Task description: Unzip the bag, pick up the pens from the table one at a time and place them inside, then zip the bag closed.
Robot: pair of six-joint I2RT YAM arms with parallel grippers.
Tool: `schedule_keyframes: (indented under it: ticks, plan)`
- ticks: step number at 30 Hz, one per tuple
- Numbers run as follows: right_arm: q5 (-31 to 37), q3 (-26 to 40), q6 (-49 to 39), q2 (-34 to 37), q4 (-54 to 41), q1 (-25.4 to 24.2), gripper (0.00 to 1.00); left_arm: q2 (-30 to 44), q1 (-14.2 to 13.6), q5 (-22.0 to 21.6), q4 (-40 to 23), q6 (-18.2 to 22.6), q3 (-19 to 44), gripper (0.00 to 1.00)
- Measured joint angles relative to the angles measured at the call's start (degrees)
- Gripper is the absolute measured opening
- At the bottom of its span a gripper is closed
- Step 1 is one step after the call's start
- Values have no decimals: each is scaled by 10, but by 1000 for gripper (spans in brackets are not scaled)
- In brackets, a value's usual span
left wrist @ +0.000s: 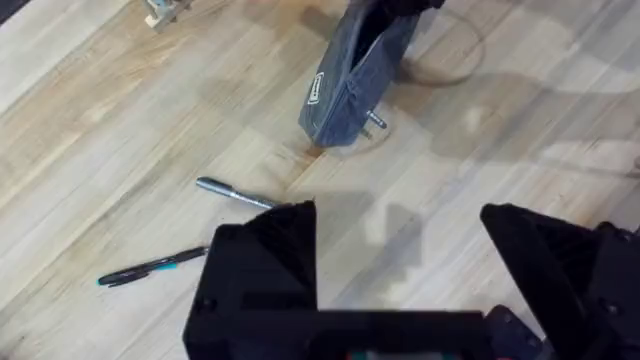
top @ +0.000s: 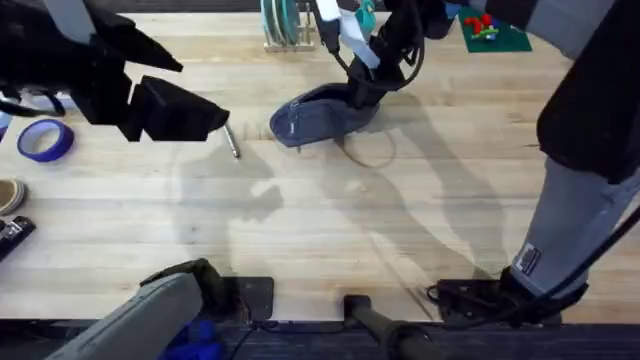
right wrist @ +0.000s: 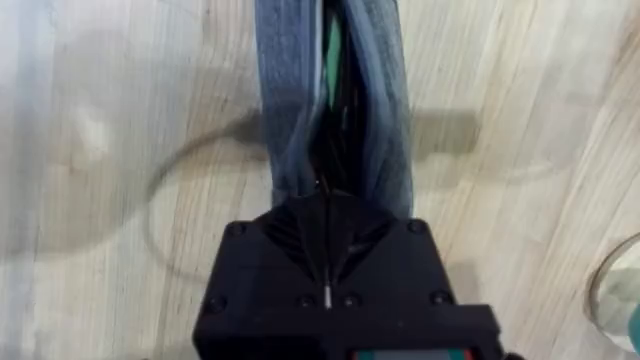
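Right arm: I reach far across the table (top: 330, 250) to the bag (top: 315, 118), forearm sloping down onto its far end.
Right gripper (top: 362, 92): my fingers are pressed together on the bag's end; in the wrist view (right wrist: 327, 205) the fabric runs straight out from between them.
Left arm: raised close under the overhead camera, dark and blurred, to the left of the bag.
Left gripper (left wrist: 400, 225): my two fingers stand wide apart, nothing between them, hovering over bare wood to the left of the bag.
Bag, look: blue-grey fabric, oblong, rounded free end resting on the table, the held end lifted. A small pale label (left wrist: 319, 88) on the side. Zipper mouth gaping along the length; dark inside with a green strip showing (right wrist: 331, 50). A small metal pull (left wrist: 375, 119) sticks out near the low end.
Bag, place: far middle of the table, just right of the silver pen.
Pens on the table, count: two. One silvery (left wrist: 235, 193) lying just beside the bag's free end, apart from it; one dark with a teal band (left wrist: 150, 268) farther from the bag, beyond the silver one.
Pens in the bag: cannot tell a count.
Other: one roll of blue tape (top: 45, 140) well left of the bag, near the table's edge.
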Motion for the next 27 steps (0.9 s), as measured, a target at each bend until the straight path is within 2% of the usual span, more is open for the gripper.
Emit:
schedule_keyframes:
  ticks: [5,7,9,11,12,14,27]
  plan:
    - [0,0,0,0,0,0,237,0,0,0,0,0,0,995]
    - [0,0,-1,0,1,0,368,0,0,0,0,0,0,995]
    - [0,0,-3,0,1,0,554,0,0,0,0,0,0,995]
    - [0,0,-4,0,3,0,849,0,0,0,0,0,0,995]
    - [0,0,-7,0,4,0,959,0,0,0,0,0,0,995]
    - [0,0,-6,0,4,0,992,0,0,0,0,0,0,995]
    - [0,0,-4,0,4,0,996,0,0,0,0,0,0,995]
